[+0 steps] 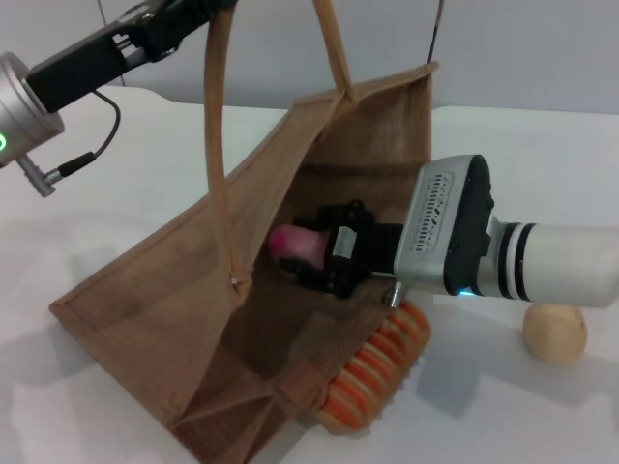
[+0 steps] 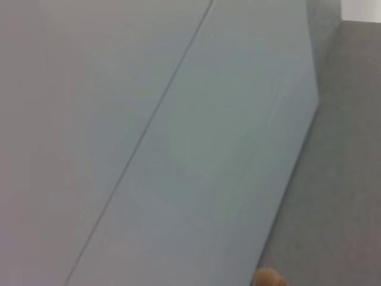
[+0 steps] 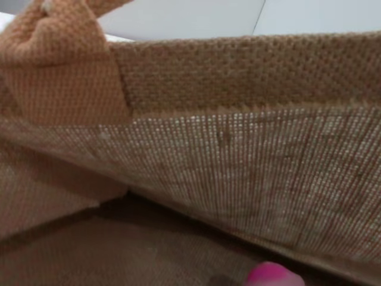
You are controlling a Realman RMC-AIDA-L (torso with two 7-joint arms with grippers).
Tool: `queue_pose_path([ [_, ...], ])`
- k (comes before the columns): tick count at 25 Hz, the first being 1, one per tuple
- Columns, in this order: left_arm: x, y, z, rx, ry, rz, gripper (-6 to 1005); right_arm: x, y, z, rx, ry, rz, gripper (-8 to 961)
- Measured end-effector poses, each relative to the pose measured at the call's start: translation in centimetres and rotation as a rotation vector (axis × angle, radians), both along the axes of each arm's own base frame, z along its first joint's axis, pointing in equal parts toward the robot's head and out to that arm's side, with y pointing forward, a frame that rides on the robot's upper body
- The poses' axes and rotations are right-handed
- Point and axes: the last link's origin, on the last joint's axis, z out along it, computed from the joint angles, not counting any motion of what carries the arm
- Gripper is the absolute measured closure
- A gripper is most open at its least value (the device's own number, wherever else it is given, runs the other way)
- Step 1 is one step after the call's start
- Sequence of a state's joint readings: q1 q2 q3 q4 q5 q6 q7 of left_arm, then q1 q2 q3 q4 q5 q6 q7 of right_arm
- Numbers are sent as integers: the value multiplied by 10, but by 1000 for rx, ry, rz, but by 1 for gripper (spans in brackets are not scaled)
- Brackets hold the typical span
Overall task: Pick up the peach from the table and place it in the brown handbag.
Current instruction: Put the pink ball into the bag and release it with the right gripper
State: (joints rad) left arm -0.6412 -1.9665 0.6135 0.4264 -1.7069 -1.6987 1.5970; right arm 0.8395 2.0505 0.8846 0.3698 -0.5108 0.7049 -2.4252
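Reaching into the mouth of the large tan-brown burlap handbag point(image 1: 164, 309), your right gripper point(image 1: 311, 253) is opening its black fingers around the small pale pink peach with the magenta tip point(image 1: 295, 242), inside the bag's opening. Your left gripper point(image 1: 179, 24) sits high at the bag's lighter tan loop handle point(image 1: 219, 145); its fingers are closed on it. A ridged orange fruit point(image 1: 375, 372) lies against the bag, and a beige-tan ball point(image 1: 555, 333) rests on the white table point(image 1: 542, 155).

A white table point(image 1: 542, 145) stands before a pale grey-blue wall point(image 1: 542, 48).
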Motion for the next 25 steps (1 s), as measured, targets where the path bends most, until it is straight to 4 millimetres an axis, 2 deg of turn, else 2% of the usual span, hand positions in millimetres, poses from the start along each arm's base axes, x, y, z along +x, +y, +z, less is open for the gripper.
queue_pose_path([
  [4, -7, 1, 0, 15, 5, 39, 839, 6, -2, 8, 13, 84, -60, 493],
  [7, -15, 0, 4, 40, -10, 74, 838, 14, -4, 16, 35, 145, -92, 285],
  [12, -27, -1, 10, 77, -22, 125, 837, 34, -7, 35, 79, 242, -152, 125],
  [17, -35, 3, 9, 95, -8, 186, 836, 60, -13, 65, 130, 386, -201, 125],
  [21, -45, 10, 2, 119, 21, 259, 835, 81, -16, 89, 234, 484, -274, 125],
  [25, -54, 17, 0, 165, 58, 326, 834, 96, -18, 104, 339, 566, -345, 125],
])
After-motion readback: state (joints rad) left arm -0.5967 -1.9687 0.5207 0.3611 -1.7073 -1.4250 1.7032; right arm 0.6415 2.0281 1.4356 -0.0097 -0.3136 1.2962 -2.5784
